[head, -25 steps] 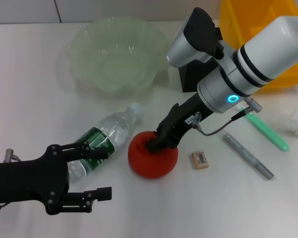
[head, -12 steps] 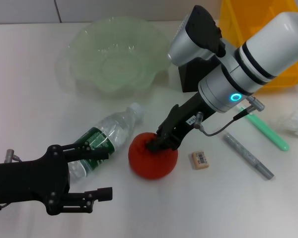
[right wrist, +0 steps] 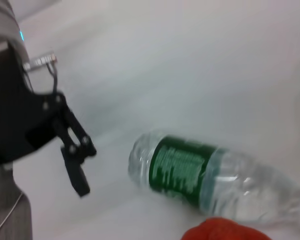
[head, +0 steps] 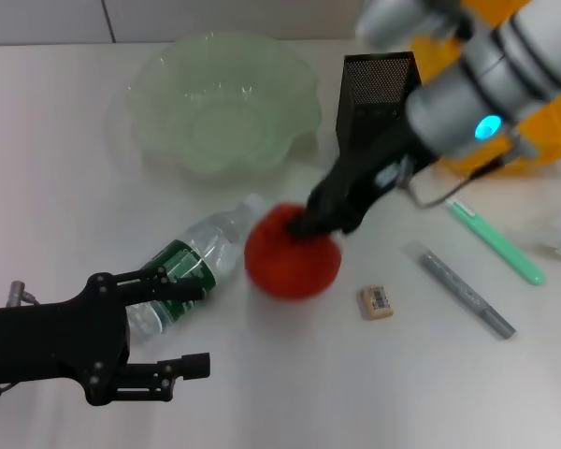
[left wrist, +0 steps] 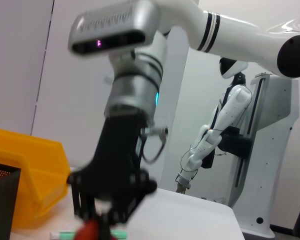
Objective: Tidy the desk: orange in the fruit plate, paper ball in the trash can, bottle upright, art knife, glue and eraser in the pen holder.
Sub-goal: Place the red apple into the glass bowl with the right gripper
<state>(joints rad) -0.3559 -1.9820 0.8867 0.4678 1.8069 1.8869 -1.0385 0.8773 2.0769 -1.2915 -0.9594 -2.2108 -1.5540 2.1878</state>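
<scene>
Now, from left to right:
Left gripper (head: 189, 327): jaws spread wide, holding nothing, low over the tabletop (head: 56, 187).
Clear plastic water bottle with green label (head: 192, 262): lying on its side, not upright.
Pale green ruffled glass fruit plate (head: 168, 79): empty.
Red-orange round orange (head: 292, 253): gripped by the right gripper (head: 320, 223), jaws closed on its top, apparently lifted.
Beige eraser (head: 376, 301): on the tabletop.
Progress: nothing seems finished; the orange is the step in hand.

On the white surface (head: 65, 215) lay a red-orange orange (head: 285, 262), a pale green plate (head: 220, 103), a black mesh holder (head: 374, 94), a yellow bin (head: 533, 150), a clear bottle (head: 201, 257) with a green label, and a beige eraser (head: 376, 302) with a barcode.
</scene>
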